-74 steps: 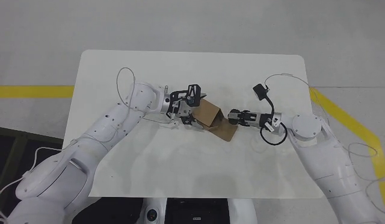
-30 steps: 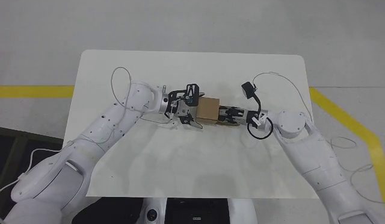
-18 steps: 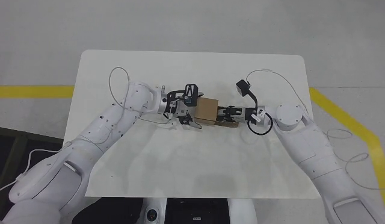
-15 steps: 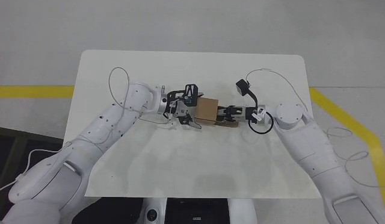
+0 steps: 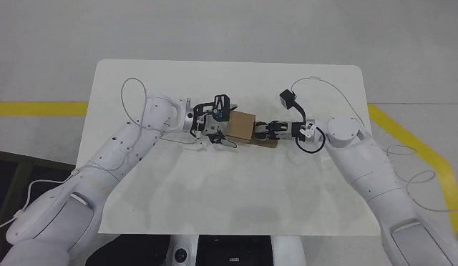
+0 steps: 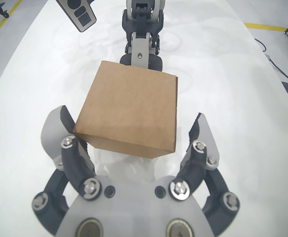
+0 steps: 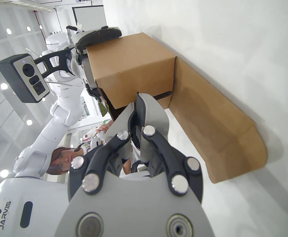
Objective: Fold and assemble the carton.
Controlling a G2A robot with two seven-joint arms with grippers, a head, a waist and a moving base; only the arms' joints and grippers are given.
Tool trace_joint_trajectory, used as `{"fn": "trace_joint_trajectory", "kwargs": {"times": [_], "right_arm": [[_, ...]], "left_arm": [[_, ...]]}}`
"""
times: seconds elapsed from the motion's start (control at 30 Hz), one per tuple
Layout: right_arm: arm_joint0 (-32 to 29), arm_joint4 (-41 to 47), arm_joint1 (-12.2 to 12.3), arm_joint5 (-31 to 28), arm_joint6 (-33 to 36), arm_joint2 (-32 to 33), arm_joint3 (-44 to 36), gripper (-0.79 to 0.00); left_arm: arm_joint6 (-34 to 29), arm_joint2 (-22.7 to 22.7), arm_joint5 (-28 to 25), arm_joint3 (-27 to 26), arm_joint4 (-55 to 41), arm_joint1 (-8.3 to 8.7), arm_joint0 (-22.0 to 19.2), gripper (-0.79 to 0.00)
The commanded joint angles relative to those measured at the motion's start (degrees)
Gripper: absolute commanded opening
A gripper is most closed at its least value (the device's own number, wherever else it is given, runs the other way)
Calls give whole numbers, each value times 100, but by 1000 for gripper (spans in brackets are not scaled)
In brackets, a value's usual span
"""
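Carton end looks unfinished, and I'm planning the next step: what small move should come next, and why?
Probably draw the right gripper back a little from the carton, to make room to swing the long flap across that end. The flap stands out sideways, untucked, while the right jaws sit shut against the end. The left gripper, jaws open, brackets the opposite end and could brace it.

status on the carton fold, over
Left gripper open, straddling one end of carton. Right gripper shut, tip against opposite end. One side flap open, unfolded. Nothing blocking.
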Motion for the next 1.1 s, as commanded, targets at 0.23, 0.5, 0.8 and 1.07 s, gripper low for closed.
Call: {"fn": "trace_joint_trajectory", "kwargs": {"times": [0.23,0.5,0.8,1.07], "right_arm": [[158,44,-109,-100,-25,-123,268,-785],[270,73,-186,-167,13,-185,421,-785],[371,54,-240,-224,27,-194,553,-785],[392,75,-291,-254,71,-221,611,-785]], "left_arm": [[-98,-228,2,77,4,179,141,0],[-102,-566,2,-55,-37,296,203,0],[-185,-373,2,-225,-121,219,128,0],[-206,-254,2,25,-134,90,46,0]]}}
